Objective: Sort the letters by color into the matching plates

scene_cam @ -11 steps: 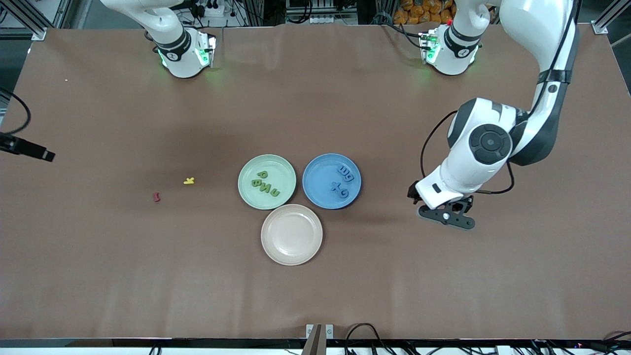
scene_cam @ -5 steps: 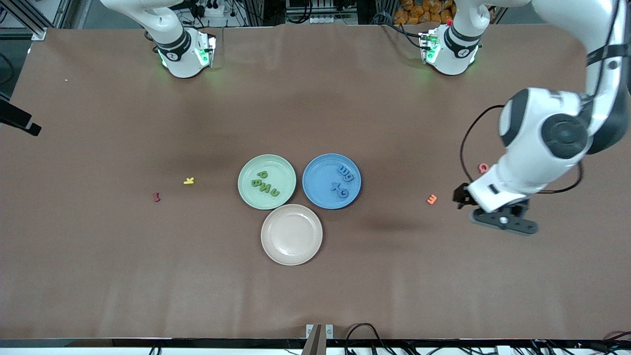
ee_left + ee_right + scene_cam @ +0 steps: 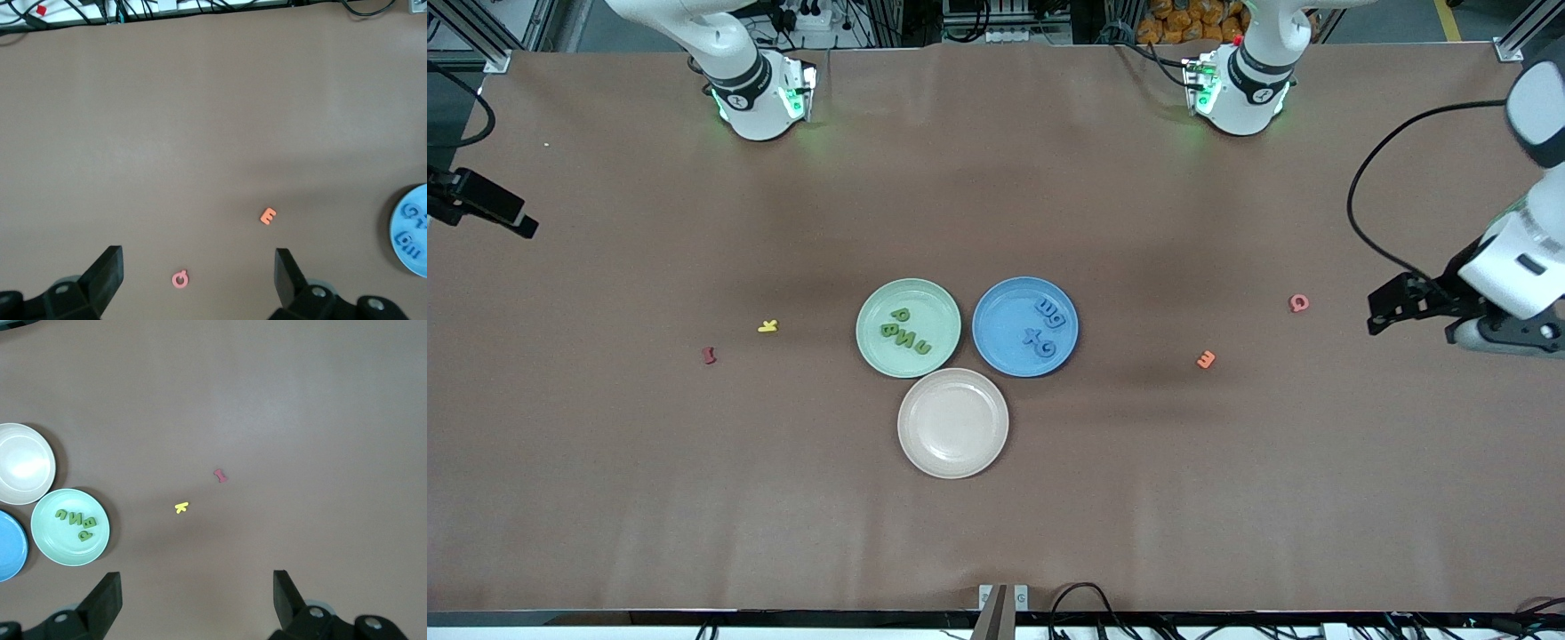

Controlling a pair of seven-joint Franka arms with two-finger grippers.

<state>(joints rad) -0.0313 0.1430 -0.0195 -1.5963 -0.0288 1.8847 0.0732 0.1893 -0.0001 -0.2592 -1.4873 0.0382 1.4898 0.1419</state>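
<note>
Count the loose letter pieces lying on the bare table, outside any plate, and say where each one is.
4. Toward the right arm's end: a yellow piece and a dark red piece. Toward the left arm's end: an orange E and a pink piece. None appears hidden.

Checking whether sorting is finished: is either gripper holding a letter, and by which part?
Nothing is held. The left gripper and the right gripper are both open and empty.

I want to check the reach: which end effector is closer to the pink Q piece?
Left. The left end effector hangs beside the pink Q piece at the left arm's end of the table. The right end effector is at the right arm's end.
</note>
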